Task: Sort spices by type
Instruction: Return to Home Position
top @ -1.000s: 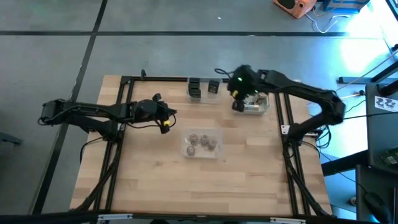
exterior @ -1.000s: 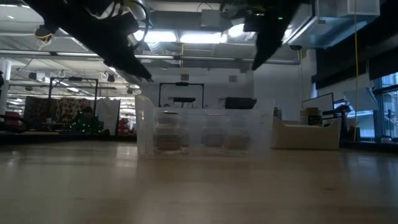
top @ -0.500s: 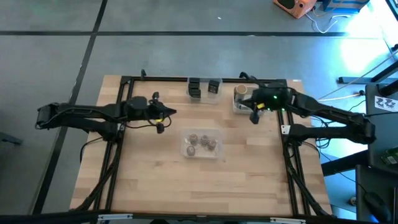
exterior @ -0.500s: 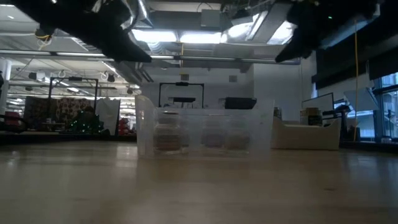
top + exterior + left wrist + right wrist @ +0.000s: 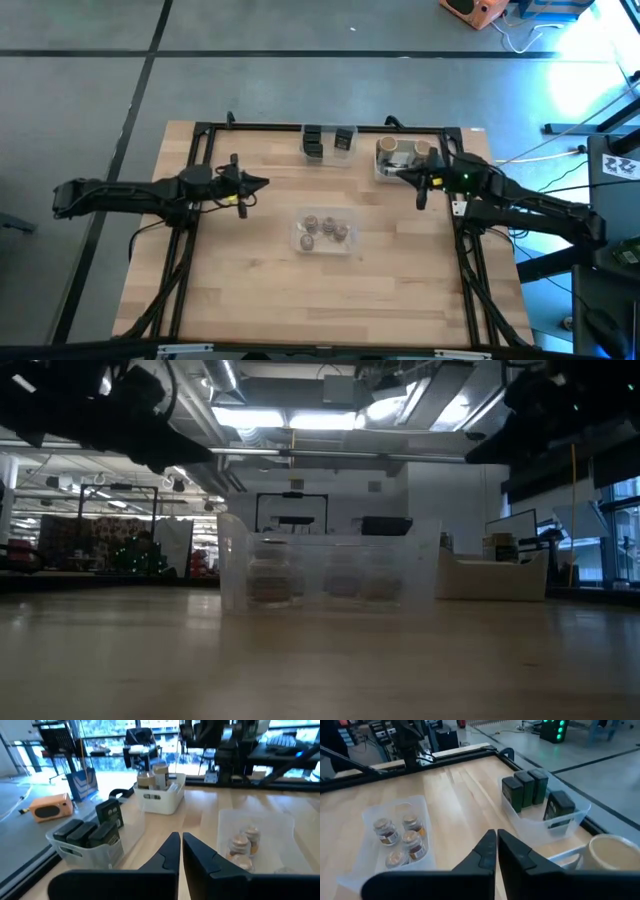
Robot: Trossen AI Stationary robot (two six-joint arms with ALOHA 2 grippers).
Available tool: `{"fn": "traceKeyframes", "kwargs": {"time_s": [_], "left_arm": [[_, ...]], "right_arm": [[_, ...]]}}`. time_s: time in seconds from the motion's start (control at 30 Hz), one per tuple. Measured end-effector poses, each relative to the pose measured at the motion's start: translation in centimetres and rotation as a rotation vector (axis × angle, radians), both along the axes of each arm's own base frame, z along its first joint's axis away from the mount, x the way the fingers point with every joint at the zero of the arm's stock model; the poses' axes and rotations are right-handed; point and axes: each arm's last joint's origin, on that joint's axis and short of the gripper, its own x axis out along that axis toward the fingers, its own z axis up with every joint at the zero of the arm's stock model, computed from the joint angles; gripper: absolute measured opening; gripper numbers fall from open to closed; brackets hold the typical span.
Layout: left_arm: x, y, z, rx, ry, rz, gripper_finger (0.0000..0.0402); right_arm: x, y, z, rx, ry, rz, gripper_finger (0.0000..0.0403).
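In the high view, several dark boxy containers (image 5: pixel 327 142) stand in a clear bin at the far edge. Two tan-topped jars (image 5: pixel 403 148) stand in the white tray (image 5: pixel 398 170). Several grey-brown jars (image 5: pixel 325 227) sit in a clear bin (image 5: pixel 325 245) at the table's middle. My left gripper (image 5: pixel 258 184) hovers left of that bin, shut and empty (image 5: pixel 181 845). My right gripper (image 5: pixel 420 198) hangs just near of the white tray, shut and empty (image 5: pixel 496 842). The wrist views also show the dark boxes (image 5: pixel 92 832) (image 5: pixel 527 790) and the grey-brown jars (image 5: pixel 242 847) (image 5: pixel 400 837).
A black frame rail (image 5: pixel 330 127) runs along the far edge and down both sides of the table. Bare wood (image 5: pixel 320 300) lies on the near half. The low view shows the middle clear bin (image 5: pixel 325 570) and the white tray (image 5: pixel 490 578) behind it.
My right gripper has drawn away from above the white tray, toward the table's right and near edges, and a second tan-topped jar now shows there. My left gripper has pulled back toward the table's left edge.
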Motion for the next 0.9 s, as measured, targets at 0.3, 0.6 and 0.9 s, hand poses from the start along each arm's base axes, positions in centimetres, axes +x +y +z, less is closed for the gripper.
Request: {"fn": "traceKeyframes", "kwargs": {"time_s": [0.3,0.6,0.9], "left_arm": [[-0.8,-0.1,-0.1,0.027,-0.018,0.003,0.0007],[-0.9,-0.6,0.2,0.049,-0.040,-0.042,0.0002],[-2.0,-1.0,-2.0,0.040,-0.146,-0.060,0.0007]], "right_arm": [[-1.8,0.3,-3.8,0.041,-0.044,-0.141,0.0019],[-2.4,0.6,-6.6,0.048,-0.113,-0.131,0.0019],[-2.8,0.8,-8.4,0.030,-0.134,-0.118,0.0019]]}}
